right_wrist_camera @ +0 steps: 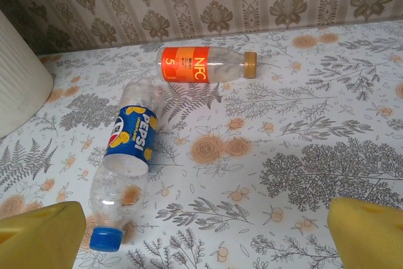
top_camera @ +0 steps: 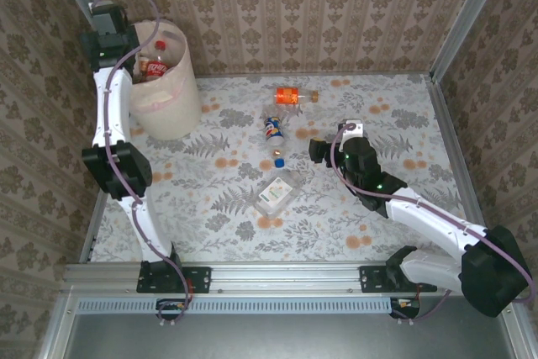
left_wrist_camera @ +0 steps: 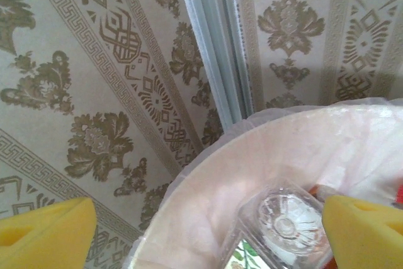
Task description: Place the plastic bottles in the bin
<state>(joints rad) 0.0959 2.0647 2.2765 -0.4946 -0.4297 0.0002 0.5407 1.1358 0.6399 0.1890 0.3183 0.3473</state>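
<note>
Bin: left gripper poised above, jaws wide, empty; right gripper well above the table, right of Pepsi bottle, likewise.

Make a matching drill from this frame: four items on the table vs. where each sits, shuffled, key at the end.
1 orange-label bottle
2 blue-label bottle
3 white-label box
4 bin

a standing in the far left corner
b lying nearest the arm bases
c lying nearest the back wall
d lying between the other bottle and the box

Pairs: 1-c; 2-d; 3-b; 4-a
</note>
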